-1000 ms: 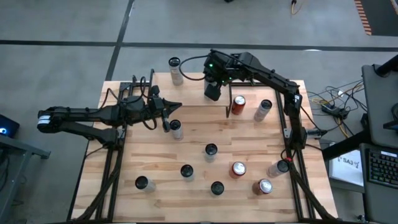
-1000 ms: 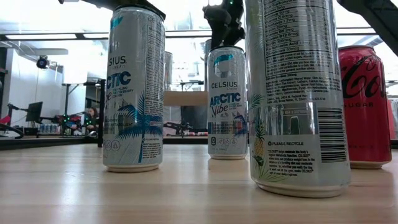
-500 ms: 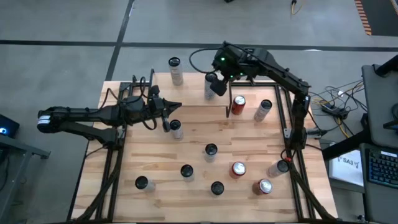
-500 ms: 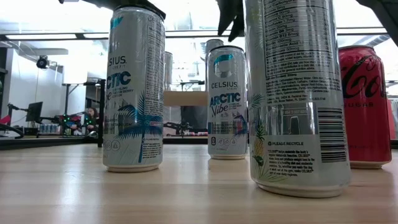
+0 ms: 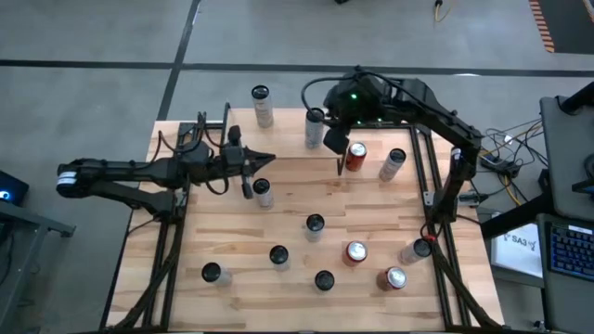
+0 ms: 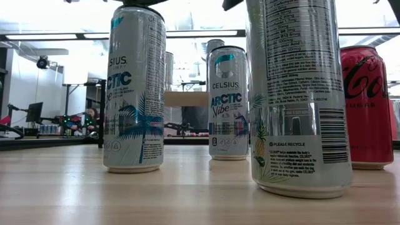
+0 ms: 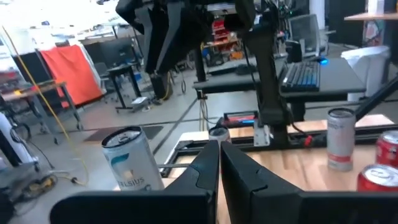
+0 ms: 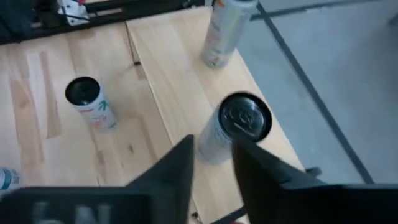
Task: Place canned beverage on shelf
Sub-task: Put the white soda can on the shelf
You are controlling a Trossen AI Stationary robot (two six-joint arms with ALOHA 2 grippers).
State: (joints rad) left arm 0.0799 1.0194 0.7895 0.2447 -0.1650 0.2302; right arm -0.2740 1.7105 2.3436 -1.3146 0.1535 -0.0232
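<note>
A silver can with a dark top (image 5: 314,125) (image 8: 239,124) stands upright on the shelf's light board (image 5: 288,130) (image 8: 186,81), near its far edge. A second silver can (image 5: 263,104) (image 8: 227,28) stands farther left on the same board. My right gripper (image 5: 334,141) (image 8: 213,158) hovers above and just right of the first can, tipped downward, with a narrow empty gap between its fingers. My left gripper (image 5: 269,159) (image 7: 219,158) is shut and level over the table's left half, near a silver can (image 5: 263,192); it holds nothing.
Several cans stand on the plank table: red ones (image 5: 355,156) (image 5: 355,251) (image 5: 396,278) and silver ones (image 5: 393,164) (image 5: 315,225) (image 5: 278,256) (image 5: 213,273). Black arm struts run along the table's left (image 5: 167,250) and right (image 5: 436,199) sides.
My right gripper has risen and drawn back toward the table's right edge, off the can on the shelf. That can was covered by the gripper and now shows free; it stands upright where it was. In the low view the fingers have gone up out of the picture.
</note>
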